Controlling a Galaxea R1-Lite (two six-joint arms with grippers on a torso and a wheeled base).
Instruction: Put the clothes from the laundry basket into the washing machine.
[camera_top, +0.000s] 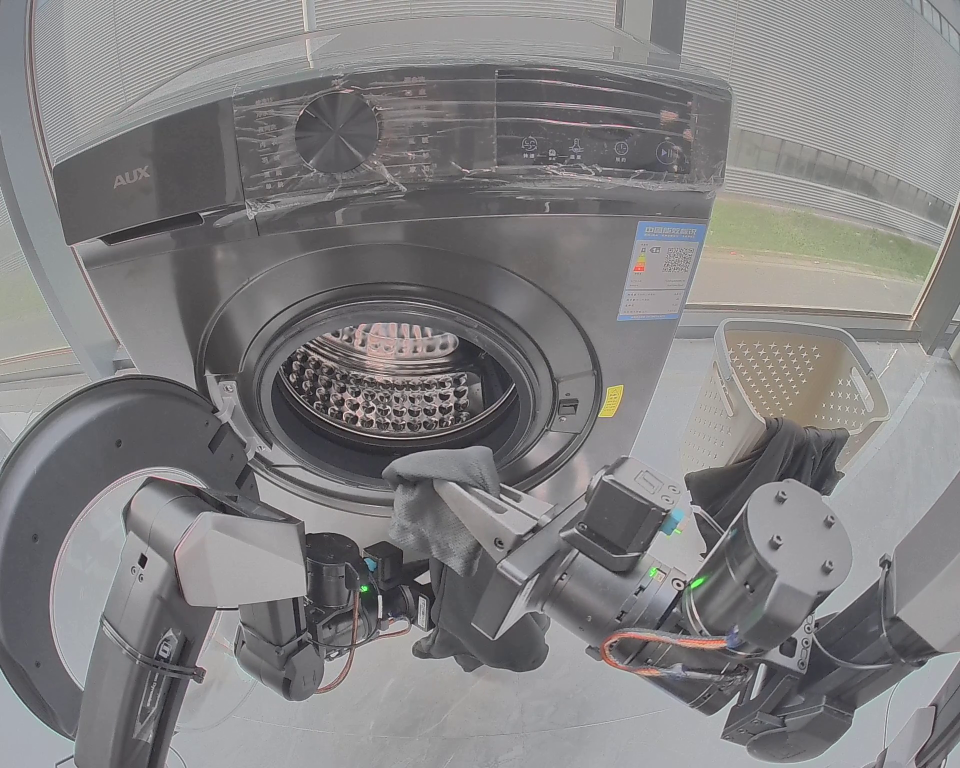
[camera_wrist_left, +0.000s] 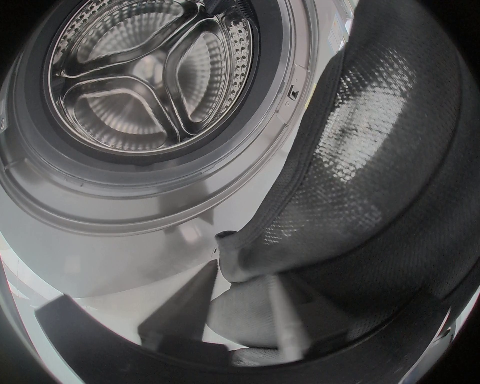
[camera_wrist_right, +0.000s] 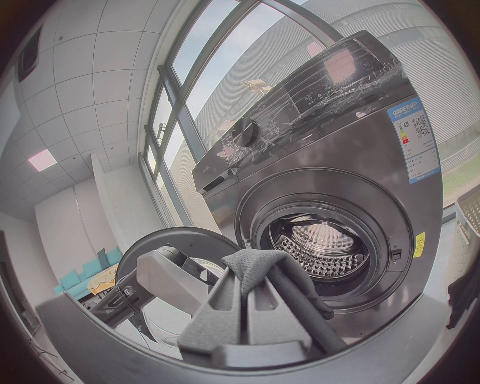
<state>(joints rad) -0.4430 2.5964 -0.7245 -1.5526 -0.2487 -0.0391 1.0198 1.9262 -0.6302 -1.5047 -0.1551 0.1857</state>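
The washing machine (camera_top: 400, 250) stands in front of me with its round door (camera_top: 90, 480) swung open to the left and its steel drum (camera_top: 385, 385) bare inside. My right gripper (camera_top: 452, 497) (camera_wrist_right: 246, 282) is shut on a grey garment (camera_top: 435, 510) (camera_wrist_right: 260, 262), held just below the drum opening. The garment's darker lower part (camera_top: 480, 630) hangs down to my left gripper (camera_top: 425, 610) (camera_wrist_left: 245, 272), whose fingers (camera_wrist_left: 185, 305) are half open at the cloth (camera_wrist_left: 360, 165). The cream laundry basket (camera_top: 790, 385) stands at the right with a dark garment (camera_top: 785, 455) draped over its front rim.
The open door takes up the floor space on the left. The basket sits close to the machine's right front corner, beside the window wall. Pale floor lies below the hanging garment.
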